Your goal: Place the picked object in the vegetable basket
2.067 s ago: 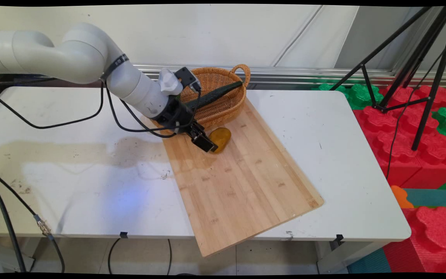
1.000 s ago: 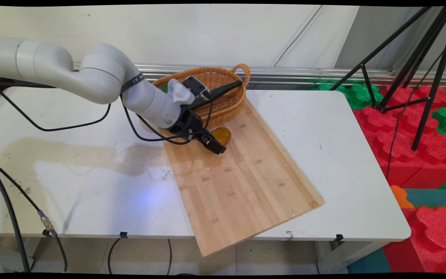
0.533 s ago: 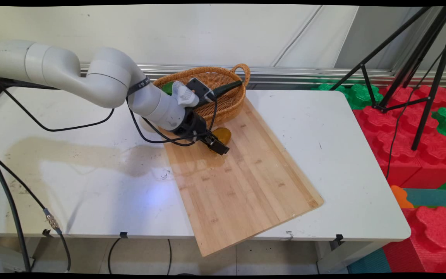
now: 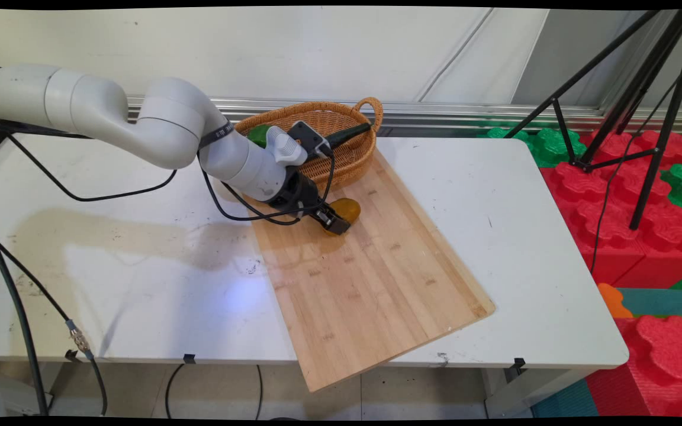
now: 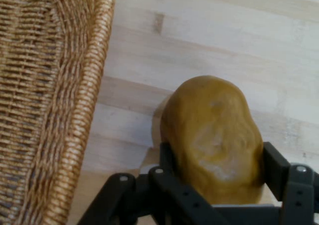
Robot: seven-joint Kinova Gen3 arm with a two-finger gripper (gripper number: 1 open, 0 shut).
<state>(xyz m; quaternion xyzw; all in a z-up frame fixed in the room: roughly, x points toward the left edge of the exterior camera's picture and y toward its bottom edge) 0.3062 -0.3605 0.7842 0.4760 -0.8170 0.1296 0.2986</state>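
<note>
Here I see the white arm reach in from the left, bent at the elbow and sloping down toward the right, its wrist low over the light bamboo cutting board. The black two-finger gripper points down at a slant, and in the hand view its fingers stand on either side of the brownish-yellow oval potato, touching it, so I read the jaws as closed on it. The potato lies on the board, just beside the woven wicker basket, which holds a dark green cucumber. Everything rests on the white table.
</note>
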